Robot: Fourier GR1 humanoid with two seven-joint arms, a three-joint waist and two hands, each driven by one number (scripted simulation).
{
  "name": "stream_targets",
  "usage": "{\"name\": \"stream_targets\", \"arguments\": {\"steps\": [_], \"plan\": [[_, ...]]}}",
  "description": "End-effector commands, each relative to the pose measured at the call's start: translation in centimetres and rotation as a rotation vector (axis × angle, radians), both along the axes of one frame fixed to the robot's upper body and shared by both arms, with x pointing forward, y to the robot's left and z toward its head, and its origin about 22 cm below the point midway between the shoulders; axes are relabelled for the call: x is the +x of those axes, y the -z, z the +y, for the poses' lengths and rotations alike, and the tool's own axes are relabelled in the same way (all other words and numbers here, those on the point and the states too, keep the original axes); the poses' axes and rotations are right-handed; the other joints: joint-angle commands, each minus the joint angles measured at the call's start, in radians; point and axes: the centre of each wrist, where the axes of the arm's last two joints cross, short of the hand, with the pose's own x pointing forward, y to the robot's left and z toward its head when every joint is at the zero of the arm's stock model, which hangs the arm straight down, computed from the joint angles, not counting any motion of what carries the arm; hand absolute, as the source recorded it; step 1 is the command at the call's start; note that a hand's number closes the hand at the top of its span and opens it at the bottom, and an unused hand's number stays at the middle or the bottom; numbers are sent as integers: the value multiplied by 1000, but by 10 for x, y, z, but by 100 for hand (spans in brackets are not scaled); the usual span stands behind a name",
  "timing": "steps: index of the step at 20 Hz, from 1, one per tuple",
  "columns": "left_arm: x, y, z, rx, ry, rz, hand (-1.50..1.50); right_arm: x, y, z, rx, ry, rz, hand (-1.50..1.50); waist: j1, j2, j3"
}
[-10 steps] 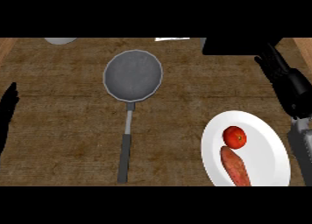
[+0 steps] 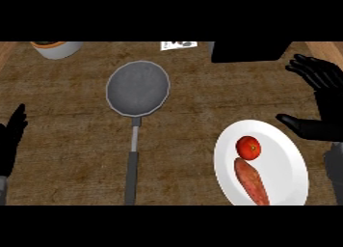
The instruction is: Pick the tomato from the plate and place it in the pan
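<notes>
Head view: one pan (image 2: 137,89), one plate (image 2: 284,144), one tomato (image 2: 248,147); left robot hand (image 2: 4,144), right robot hand (image 2: 334,110) unclenched.

Nothing can be read (dark marks on the white card (image 2: 178,45) are illegible).

L hand (image 2: 5,142) resting open; R hand (image 2: 329,103) open.

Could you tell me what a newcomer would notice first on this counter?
The white plate at the lower right stands out most, with a red tomato and a long orange-brown vegetable on it. Next comes the grey pan in the upper middle, its handle pointing towards the robot. The open right hand hovers at the plate's upper right.
</notes>
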Motion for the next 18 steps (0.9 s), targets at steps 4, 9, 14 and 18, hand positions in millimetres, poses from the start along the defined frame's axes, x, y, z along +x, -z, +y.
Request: {"name": "stream_targets", "arguments": {"steps": [4,9,14,18], "plan": [[-3,3,-10,-62,8,69,0,-61,113,-30,493,144,-102,-150,33,1,2],[10,-2,-18,-57,15,53,0,-87,137,-61,294,-28,-160,-150,48,0,-3],[20,-2,-29,-65,5,64,0,-100,86,-93,-43,54,-115,-150,29,-3,-6],[17,-4,-26,-66,5,74,0,-99,37,-111,-354,52,-67,-150,27,-6,-7]]}}
